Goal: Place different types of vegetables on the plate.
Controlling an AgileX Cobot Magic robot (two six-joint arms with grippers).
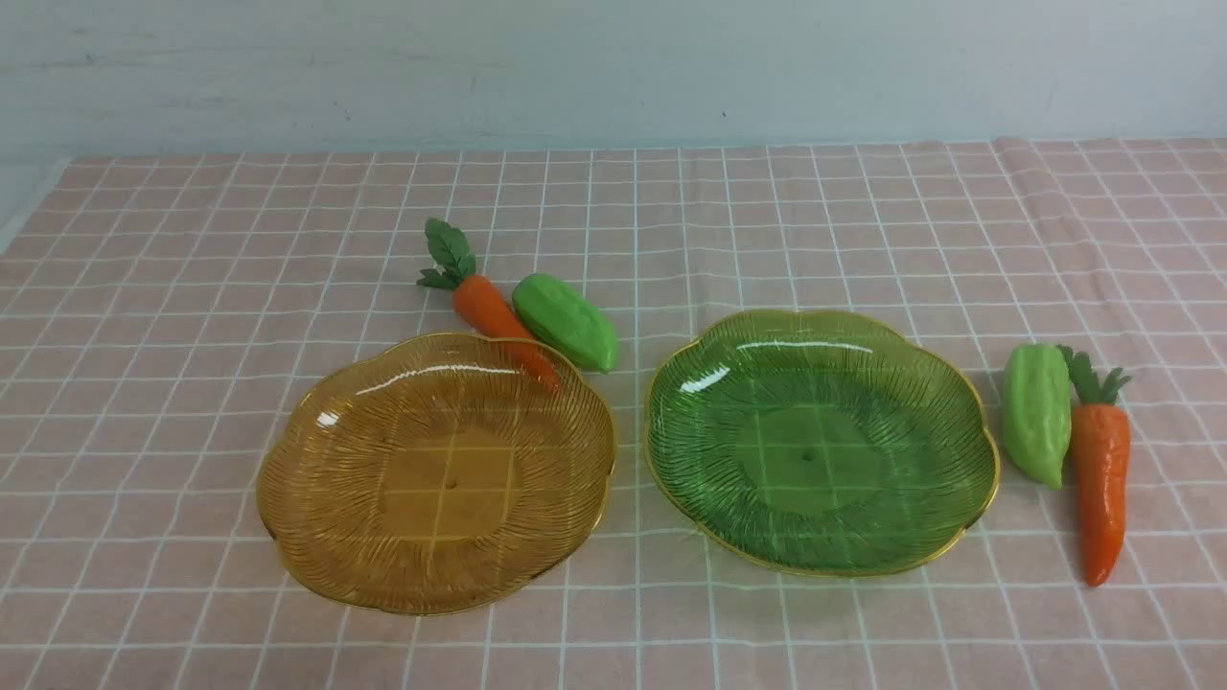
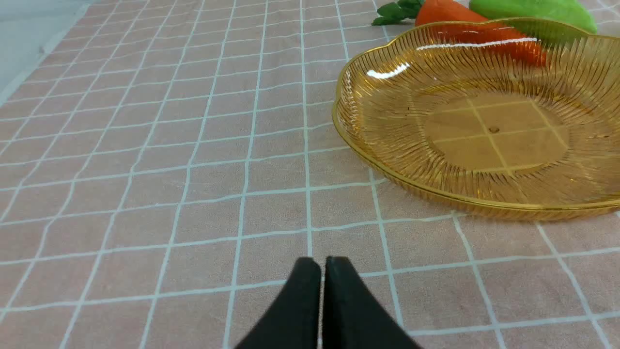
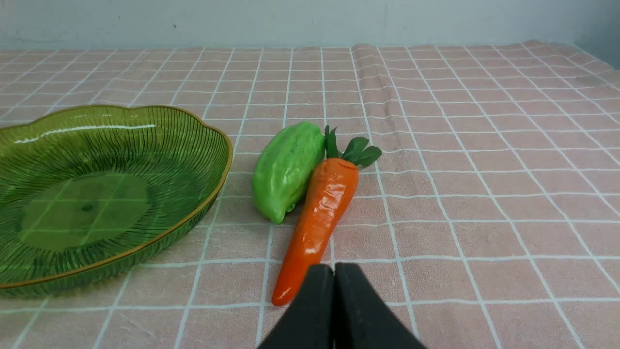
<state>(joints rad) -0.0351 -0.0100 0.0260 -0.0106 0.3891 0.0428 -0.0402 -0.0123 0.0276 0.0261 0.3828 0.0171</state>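
Front view: worktop [image 1: 192,240], pink checked cloth. Amber plate [image 1: 441,479] left, green plate [image 1: 820,450] right, both bare. Far gourd [image 1: 566,322] and far carrot [image 1: 489,311] lie side by side at amber's far rim. Right gourd [image 1: 1037,412] and right carrot [image 1: 1100,489] lie together right of green. Judgement: open wide, grip mid-body, one of each kind per plate. Only the wrist views show left fingers [image 2: 302,300] and right fingers [image 3: 317,305]: both closed, empty.

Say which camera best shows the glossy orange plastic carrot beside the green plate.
The right wrist view: the glossy orange plastic carrot lies close, leafy top to tip, beside the light-green bumpy gourd. The front view shows it whole but small. The left wrist view misses it.
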